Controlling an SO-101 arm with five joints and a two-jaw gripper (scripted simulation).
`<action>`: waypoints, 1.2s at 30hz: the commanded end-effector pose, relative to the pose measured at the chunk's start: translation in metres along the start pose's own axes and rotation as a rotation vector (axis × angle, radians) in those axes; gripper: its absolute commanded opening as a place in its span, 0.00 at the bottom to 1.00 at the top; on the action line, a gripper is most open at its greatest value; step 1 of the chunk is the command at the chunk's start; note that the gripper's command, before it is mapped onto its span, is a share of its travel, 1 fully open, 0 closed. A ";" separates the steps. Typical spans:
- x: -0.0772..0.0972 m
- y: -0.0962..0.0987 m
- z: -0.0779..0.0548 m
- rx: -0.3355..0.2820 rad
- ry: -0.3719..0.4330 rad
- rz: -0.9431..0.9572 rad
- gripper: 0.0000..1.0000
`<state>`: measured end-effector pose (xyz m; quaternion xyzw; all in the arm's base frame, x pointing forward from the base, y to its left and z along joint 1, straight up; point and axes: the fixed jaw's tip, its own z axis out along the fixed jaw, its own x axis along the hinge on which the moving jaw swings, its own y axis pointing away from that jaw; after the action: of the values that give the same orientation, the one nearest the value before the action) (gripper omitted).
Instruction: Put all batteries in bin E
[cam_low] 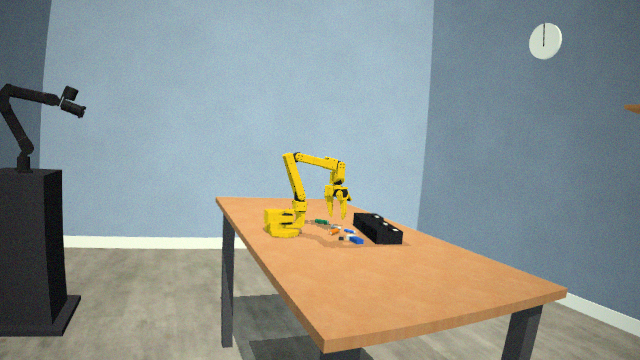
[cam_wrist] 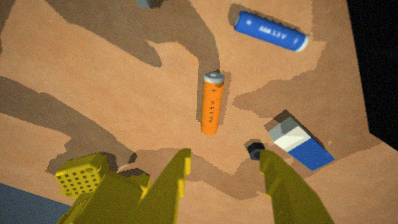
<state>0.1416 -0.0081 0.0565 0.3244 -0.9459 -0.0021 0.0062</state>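
Note:
An orange battery lies on the table just ahead of my gripper. The gripper hangs a little above the table, its fingers partly apart with nothing between them. A blue battery lies farther ahead, near the bins. A green battery lies nearer the arm's base and shows only in the exterior view. The black row of bins stands to the right; I cannot read its letters.
A blue and white block and a small black nut-like piece lie close to my right finger. A grey thing shows at the top edge of the wrist view. The arm's yellow base stands at the left.

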 end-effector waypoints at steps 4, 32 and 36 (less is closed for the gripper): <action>-0.002 -0.003 0.002 0.024 -0.027 -0.002 0.21; -0.003 -0.004 0.042 0.024 -0.027 -0.002 0.21; -0.003 -0.004 0.044 0.024 -0.027 -0.002 0.21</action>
<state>0.1422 -0.0082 0.0122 0.3244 -0.9459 0.0003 0.0009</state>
